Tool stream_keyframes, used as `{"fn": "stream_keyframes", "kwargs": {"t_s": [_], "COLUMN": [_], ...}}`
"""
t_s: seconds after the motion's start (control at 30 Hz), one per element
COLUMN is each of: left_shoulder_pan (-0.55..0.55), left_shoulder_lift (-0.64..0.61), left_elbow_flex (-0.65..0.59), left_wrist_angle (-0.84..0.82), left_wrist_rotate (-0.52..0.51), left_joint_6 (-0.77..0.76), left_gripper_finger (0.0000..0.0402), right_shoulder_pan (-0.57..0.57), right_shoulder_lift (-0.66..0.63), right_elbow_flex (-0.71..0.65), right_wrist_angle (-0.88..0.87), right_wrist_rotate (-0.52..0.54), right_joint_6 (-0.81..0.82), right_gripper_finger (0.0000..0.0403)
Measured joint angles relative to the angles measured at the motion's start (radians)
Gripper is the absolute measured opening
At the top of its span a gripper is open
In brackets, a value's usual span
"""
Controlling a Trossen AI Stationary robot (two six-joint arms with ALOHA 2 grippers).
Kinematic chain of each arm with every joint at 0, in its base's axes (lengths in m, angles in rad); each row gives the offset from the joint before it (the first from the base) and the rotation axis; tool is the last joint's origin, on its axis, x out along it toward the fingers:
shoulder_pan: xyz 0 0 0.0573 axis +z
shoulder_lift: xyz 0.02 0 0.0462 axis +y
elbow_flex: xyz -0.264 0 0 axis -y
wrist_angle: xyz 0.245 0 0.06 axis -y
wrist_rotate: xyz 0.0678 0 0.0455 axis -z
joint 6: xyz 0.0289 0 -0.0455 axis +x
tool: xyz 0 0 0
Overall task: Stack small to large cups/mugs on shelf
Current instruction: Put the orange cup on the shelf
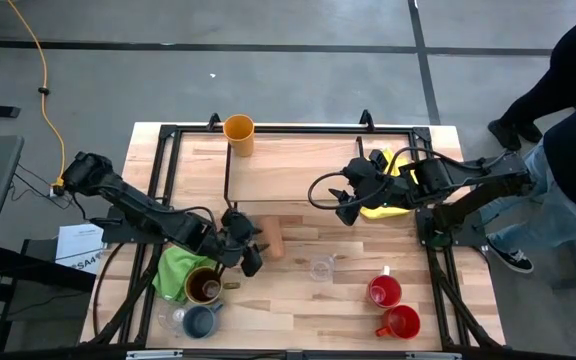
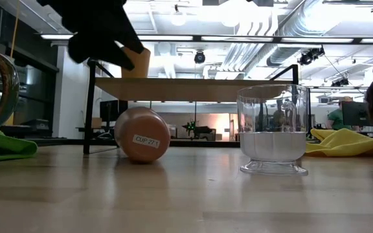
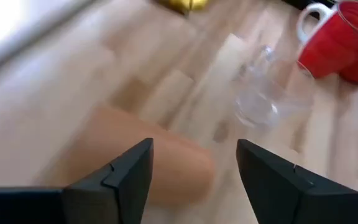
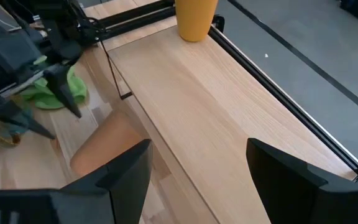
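Observation:
A tan cup (image 1: 271,239) lies on its side on the table, just in front of the shelf's near edge; its labelled bottom faces the low camera (image 2: 142,136). My left gripper (image 1: 250,250) is open and hovers above the cup's left side; in its wrist view (image 3: 194,155) the fingers stand on either side of the cup (image 3: 148,168), apart from it. A yellow-orange cup (image 1: 239,133) stands upright on the shelf's (image 1: 308,175) far left corner. My right gripper (image 1: 341,205) is open and empty over the shelf's right part (image 4: 197,162).
A clear glass (image 1: 320,267) stands near the tan cup. Two red mugs (image 1: 385,290) (image 1: 401,322) stand at the near right. A brown mug (image 1: 204,286) sits on the green cloth (image 1: 176,270). A blue-grey mug (image 1: 200,320) and another glass (image 1: 173,318) stand at the near left. A yellow cloth (image 1: 388,198) lies at the shelf's right end.

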Motion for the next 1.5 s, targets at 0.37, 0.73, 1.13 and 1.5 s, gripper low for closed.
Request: {"fn": "stream_keyframes", "kwargs": {"t_s": [0.37,0.73,1.13,1.5], "left_shoulder_pan": [0.001,0.004,0.061,0.072], "left_shoulder_lift": [0.109,0.162,0.169,0.182], "left_elbow_flex": [-0.003,-0.002,-0.002,-0.001], "left_wrist_angle": [0.004,0.011,0.050,0.068], "left_wrist_rotate": [-0.127,-0.193,-0.073,0.057], "left_joint_6": [0.094,-0.054,0.016,0.011], "left_gripper_finger": [0.0199,0.0200,0.0200,0.0200], "right_shoulder_pan": [0.000,0.000,0.000,0.000], "right_shoulder_lift": [0.000,0.000,0.000,0.000], "right_elbow_flex": [0.000,0.000,0.000,0.000], "right_wrist_angle": [0.007,0.012,0.016,0.016], "right_wrist_rotate": [0.008,0.008,0.008,0.008], "right_joint_6": [0.000,0.011,0.011,0.009], "right_gripper_finger": [0.0252,0.0252,0.0252,0.0252]}}
